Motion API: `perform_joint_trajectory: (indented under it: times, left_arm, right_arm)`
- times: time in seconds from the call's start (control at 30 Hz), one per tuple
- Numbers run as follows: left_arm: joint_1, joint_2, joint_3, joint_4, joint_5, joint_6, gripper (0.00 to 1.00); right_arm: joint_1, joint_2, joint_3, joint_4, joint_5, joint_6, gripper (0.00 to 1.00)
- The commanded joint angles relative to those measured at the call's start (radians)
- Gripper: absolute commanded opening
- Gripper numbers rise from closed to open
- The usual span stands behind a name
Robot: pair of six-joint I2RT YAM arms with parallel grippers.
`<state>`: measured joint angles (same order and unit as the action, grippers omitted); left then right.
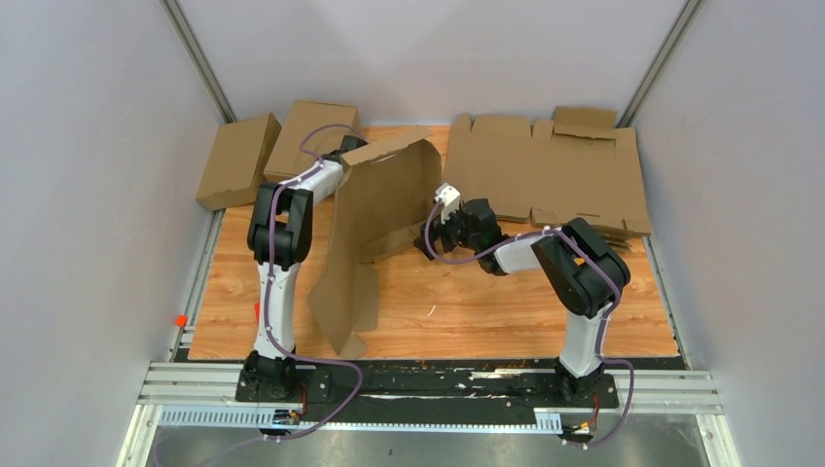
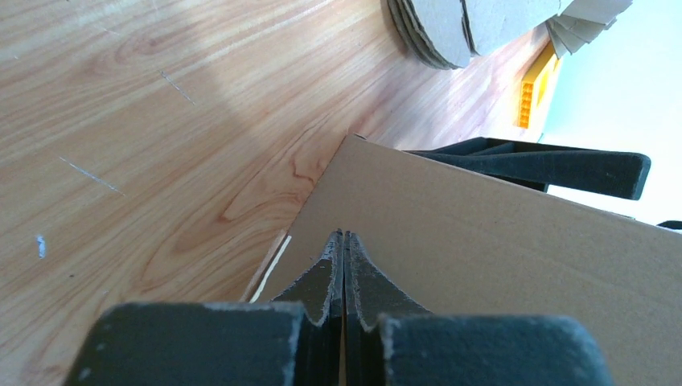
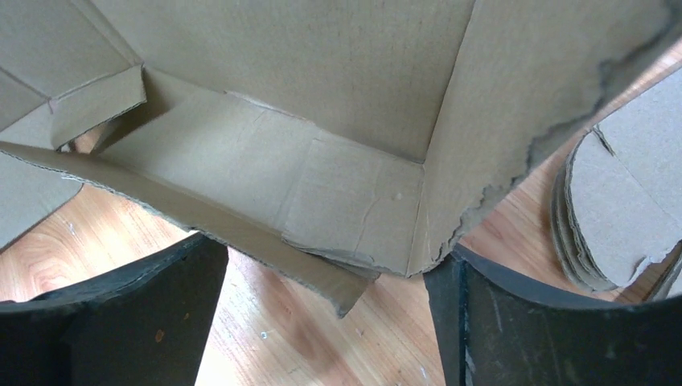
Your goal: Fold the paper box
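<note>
The paper box is a plain brown cardboard piece standing partly upright on the wooden table, with its flaps spread down toward the front. My left gripper is low behind it, mostly hidden by the cardboard. In the left wrist view the left gripper is shut at the outer face of the box panel. My right gripper is open beside the box's right edge. In the right wrist view the right gripper is wide open, and a low corner of the box lies between the fingers without touching them.
A wide sheaf of flat notched cardboard sheets lies at the back right, close to the right gripper. Two folded cartons stand at the back left. A small red item sits off the table's left edge. Grey walls enclose the table.
</note>
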<state>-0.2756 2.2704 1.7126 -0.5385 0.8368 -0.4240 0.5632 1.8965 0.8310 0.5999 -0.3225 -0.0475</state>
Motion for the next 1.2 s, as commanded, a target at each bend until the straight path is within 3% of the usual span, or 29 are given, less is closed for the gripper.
perform_joint_trajectory:
  times: [0.0,0.37,0.57,0.7,0.9,0.97,1.1,1.17]
  left_arm:
    - [-0.022,-0.063,-0.021,-0.008,0.043,0.027,0.00]
    - [-0.035,-0.061,-0.039,0.002,0.045,0.031,0.00]
    - [-0.043,-0.060,-0.045,0.001,0.045,0.038,0.00]
    - [-0.045,-0.057,-0.044,0.001,0.045,0.039,0.00]
    - [-0.045,-0.057,-0.041,0.000,0.043,0.042,0.00]
    - [-0.046,-0.057,-0.041,0.000,0.047,0.042,0.00]
    - [-0.048,-0.056,-0.041,0.000,0.051,0.044,0.00]
    - [-0.052,-0.056,-0.041,0.001,0.053,0.045,0.00]
  right_arm:
    - [0.018,-0.014,0.003,0.028,0.042,0.042,0.85]
    - [0.053,0.012,0.046,-0.040,0.151,0.132,0.60]
    - [0.052,0.035,0.079,-0.085,0.196,0.189,0.65]
    - [0.052,0.017,0.059,-0.045,0.153,0.182,0.83]
    - [0.052,-0.006,0.020,0.025,0.061,0.138,0.91]
    - [0.052,-0.012,0.002,0.056,0.049,0.128,0.90]
    - [0.052,-0.013,0.002,0.066,0.041,0.129,0.74]
    - [0.052,-0.011,0.006,0.066,0.042,0.138,0.72]
